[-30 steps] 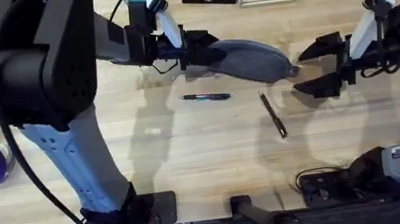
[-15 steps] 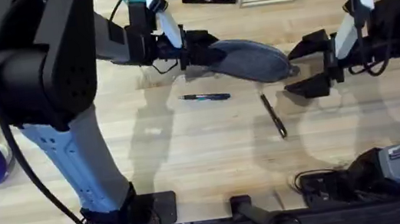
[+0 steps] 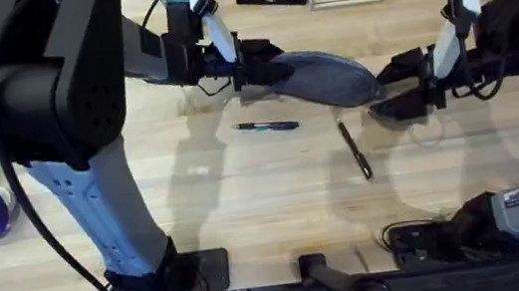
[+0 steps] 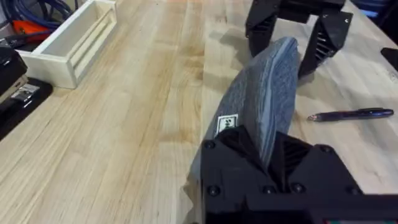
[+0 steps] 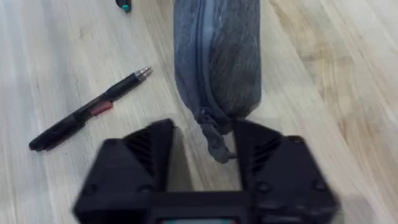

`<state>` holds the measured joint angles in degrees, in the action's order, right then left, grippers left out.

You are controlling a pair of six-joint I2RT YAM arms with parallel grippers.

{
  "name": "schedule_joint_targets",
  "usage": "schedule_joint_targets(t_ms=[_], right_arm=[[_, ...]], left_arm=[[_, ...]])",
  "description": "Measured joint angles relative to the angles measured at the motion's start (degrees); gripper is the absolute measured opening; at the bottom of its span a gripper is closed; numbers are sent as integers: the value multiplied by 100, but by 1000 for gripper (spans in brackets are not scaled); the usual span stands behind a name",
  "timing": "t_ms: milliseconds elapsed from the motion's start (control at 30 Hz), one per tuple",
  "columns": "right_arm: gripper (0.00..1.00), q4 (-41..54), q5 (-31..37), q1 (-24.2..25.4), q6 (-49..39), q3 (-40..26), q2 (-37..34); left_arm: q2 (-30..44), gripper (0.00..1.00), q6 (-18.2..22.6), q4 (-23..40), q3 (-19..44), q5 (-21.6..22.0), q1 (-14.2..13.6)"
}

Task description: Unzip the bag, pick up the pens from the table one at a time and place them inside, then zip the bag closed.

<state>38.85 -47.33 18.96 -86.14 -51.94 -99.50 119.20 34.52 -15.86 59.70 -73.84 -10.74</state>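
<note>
The left gripper (image 3: 247,67) clamped one end of the grey bag (image 3: 326,76) mid-table (image 3: 244,183), the right gripper (image 3: 395,90) stood open around its zipper pull (image 5: 216,142), two pens (image 3: 267,126) lying apart on open wood nearby.

The left gripper (image 4: 266,163) clamps the grey bag (image 4: 266,93) beside a pen (image 4: 351,114).
</note>
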Motion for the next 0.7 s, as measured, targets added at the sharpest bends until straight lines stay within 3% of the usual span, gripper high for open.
schedule_joint_targets(t_ms=[167, 700], right_arm=[[68, -14, 20, 1, 20, 3, 0], [32, 6, 20, 0, 91, 11, 0]], left_arm=[[1, 42, 0, 2, 0, -4, 0], [0, 42, 0, 2, 0, -4, 0]])
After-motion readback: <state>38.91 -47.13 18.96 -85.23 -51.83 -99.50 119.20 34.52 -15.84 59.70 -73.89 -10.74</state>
